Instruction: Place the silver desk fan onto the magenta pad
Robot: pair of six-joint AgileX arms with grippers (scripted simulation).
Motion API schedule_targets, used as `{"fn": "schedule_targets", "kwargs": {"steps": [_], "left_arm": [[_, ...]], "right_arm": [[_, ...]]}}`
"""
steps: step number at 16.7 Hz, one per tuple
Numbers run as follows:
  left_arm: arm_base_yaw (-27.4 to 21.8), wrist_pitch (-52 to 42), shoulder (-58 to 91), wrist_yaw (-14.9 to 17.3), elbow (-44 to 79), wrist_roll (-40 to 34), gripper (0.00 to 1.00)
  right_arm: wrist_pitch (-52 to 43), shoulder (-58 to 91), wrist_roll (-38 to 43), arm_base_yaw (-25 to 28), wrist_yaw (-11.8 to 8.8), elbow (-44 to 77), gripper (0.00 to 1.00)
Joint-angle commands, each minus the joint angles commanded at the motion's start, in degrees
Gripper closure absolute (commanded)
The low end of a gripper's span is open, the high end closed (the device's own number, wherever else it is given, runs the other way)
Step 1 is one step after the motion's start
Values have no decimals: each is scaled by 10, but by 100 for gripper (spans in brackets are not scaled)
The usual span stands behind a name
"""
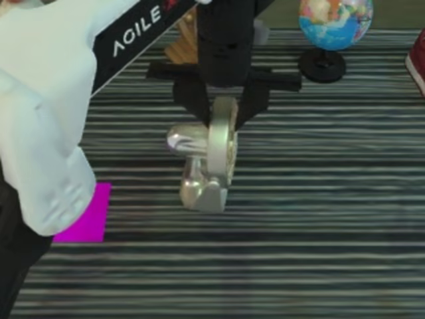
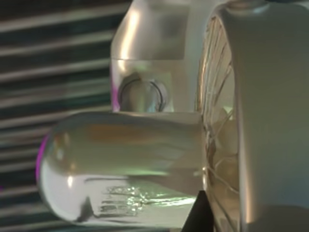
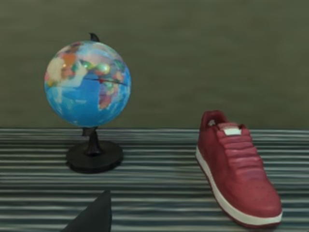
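Note:
The silver desk fan (image 1: 202, 189) stands near the table's middle, its wire-grille head edge-on from above and its chrome motor housing pointing left. My left gripper (image 1: 224, 118) comes down over the head, one black finger on each face of the rim, shut on it. Its wrist view is filled by the fan (image 2: 120, 159), with one dark fingertip (image 2: 200, 215) against the grille. The magenta pad (image 1: 86, 216) lies flat at the front left, partly hidden under my left arm. My right gripper (image 3: 96, 215) is outside the top view, parked near the globe and shoe.
A wooden fan-like ornament (image 1: 182, 43) stands behind my left gripper. A globe on a black stand (image 1: 330, 26) (image 3: 88, 84) is at the back right. A red shoe (image 1: 418, 63) (image 3: 236, 169) lies at the right edge. The tabletop is striped.

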Motion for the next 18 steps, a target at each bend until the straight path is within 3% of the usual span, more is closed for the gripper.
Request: {"fn": "schedule_targets", "kwargs": {"steps": [10,14,18], "left_arm": [[4,-36,2,0,32,20,100],[30,-22,-31,-1,-28,127,100],[75,10,-96,-2,-125,303,100]], "right_arm": [[0,0,0,0,0,0,0],[0,0,0,0,0,0,0],[0,0,0,0,0,0,0]]}}
